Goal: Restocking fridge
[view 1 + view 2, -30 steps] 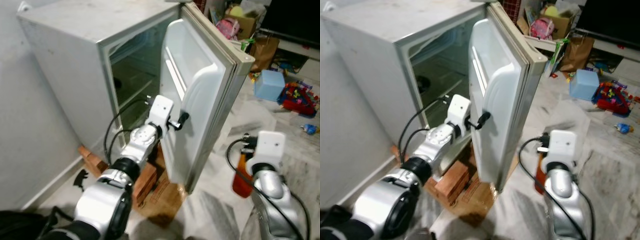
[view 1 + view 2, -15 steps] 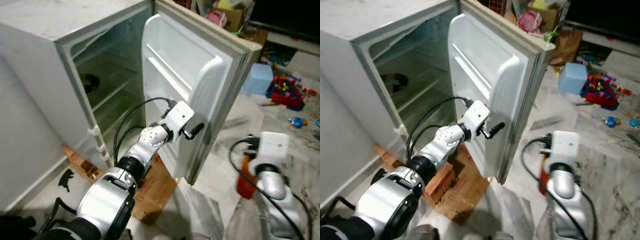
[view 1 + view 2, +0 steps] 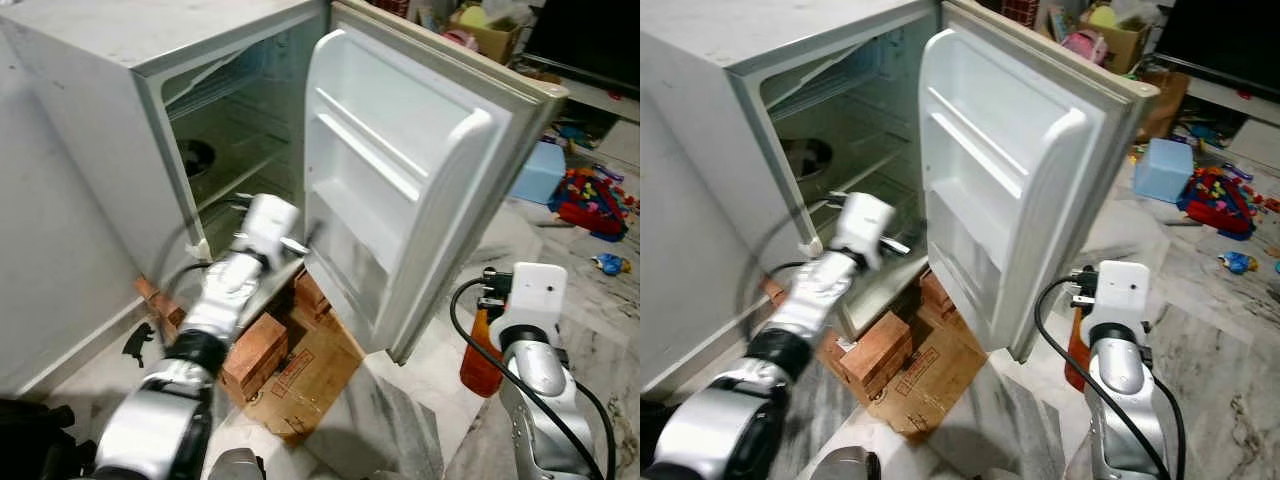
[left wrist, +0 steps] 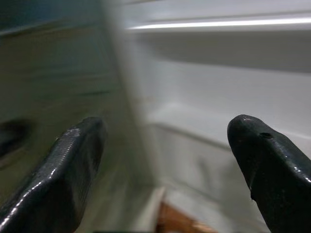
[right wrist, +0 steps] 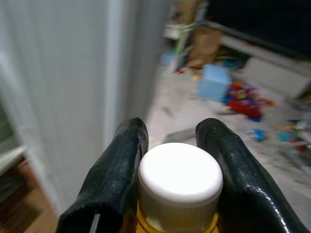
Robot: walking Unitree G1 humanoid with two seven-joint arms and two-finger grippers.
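**Fridge open, bottle ready for loading**

Fridge (image 3: 110, 120) stands on bricks (image 3: 255, 345), its door (image 3: 400, 190) swung wide. Left gripper (image 4: 160, 160), fingers spread and empty, hovers at the cabinet opening. Right gripper (image 5: 170, 170) clamps a white-capped orange bottle (image 3: 478, 360) beside the door's outer edge. Judged step: door opened; next, carry the bottle round the door to a shelf.
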